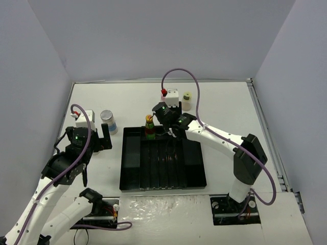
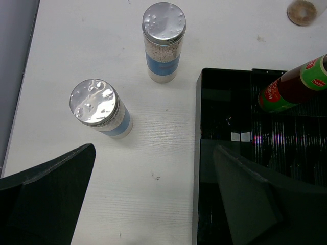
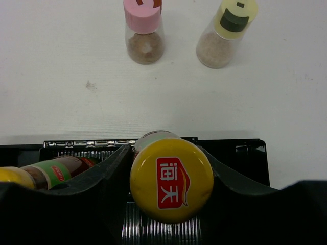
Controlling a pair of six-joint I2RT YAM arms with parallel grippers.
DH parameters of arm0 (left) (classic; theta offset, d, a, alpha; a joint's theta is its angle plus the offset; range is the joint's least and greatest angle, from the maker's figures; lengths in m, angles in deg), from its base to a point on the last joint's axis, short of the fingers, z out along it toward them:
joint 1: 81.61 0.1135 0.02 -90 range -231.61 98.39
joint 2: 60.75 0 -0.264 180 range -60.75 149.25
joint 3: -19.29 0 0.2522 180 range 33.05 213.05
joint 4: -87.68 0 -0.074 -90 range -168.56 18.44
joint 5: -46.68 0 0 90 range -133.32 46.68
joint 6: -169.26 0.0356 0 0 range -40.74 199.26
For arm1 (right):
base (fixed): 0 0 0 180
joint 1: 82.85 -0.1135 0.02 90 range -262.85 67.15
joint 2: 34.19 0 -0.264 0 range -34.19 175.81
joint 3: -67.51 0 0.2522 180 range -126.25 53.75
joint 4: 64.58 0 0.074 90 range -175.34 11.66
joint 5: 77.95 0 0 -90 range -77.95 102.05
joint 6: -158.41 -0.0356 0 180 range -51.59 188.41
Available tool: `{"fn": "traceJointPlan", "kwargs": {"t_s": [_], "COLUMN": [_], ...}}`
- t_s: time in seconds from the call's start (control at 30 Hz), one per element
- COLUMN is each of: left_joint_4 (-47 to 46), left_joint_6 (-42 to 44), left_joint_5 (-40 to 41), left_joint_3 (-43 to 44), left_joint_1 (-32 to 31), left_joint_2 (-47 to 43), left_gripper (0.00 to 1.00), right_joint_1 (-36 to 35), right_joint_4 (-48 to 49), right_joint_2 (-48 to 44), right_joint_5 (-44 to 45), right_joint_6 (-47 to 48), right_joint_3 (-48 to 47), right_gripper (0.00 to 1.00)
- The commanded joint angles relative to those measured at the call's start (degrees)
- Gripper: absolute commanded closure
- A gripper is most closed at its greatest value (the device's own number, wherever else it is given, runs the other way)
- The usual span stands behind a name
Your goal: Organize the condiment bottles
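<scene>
My right gripper (image 3: pixel 168 171) clenched a yellow-capped bottle (image 3: pixel 171 186) at lower centre, over the far rim of the tray (image 3: pixel 87 143). A second bottle (image 3: pixel 51 173) crowded its left. My left gripper (image 2: pixel 156 150) gaped near two shakers (image 2: pixel 98 106).

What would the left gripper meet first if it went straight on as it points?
Probably the nearer clear, silver-lidded, blue-labelled shaker, slightly off its centre line; depth is unclear, perhaps the white table first.

Silver-lidded shakers (image 2: pixel 162 46) upright left of tray (image 2: pixel 219 112); pink-capped bottle (image 3: pixel 144 30) beside yellow-green-capped bottle (image 3: pixel 225 35); two dark bottles (image 3: pixel 171 178) at tray's far end.
</scene>
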Motion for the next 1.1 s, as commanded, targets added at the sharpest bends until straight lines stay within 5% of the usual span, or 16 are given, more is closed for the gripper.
{"fn": "traceJointPlan", "kwargs": {"t_s": [0.0,1.07], "left_joint_4": [-2.69,-2.75], "left_joint_6": [0.51,0.35], "left_joint_5": [1.05,0.78], "left_joint_3": [0.96,0.77], "left_joint_1": [0.44,0.44], "left_joint_2": [0.66,1.1], "left_gripper": [0.03,0.03], "right_joint_1": [-0.54,-4.36], "right_joint_4": [4.71,2.68], "right_joint_2": [0.86,-4.16], "right_joint_5": [2.53,7.56], "right_joint_6": [-1.87,-5.27], "right_joint_3": [-2.79,3.34], "right_gripper": [1.0,1.0]}}
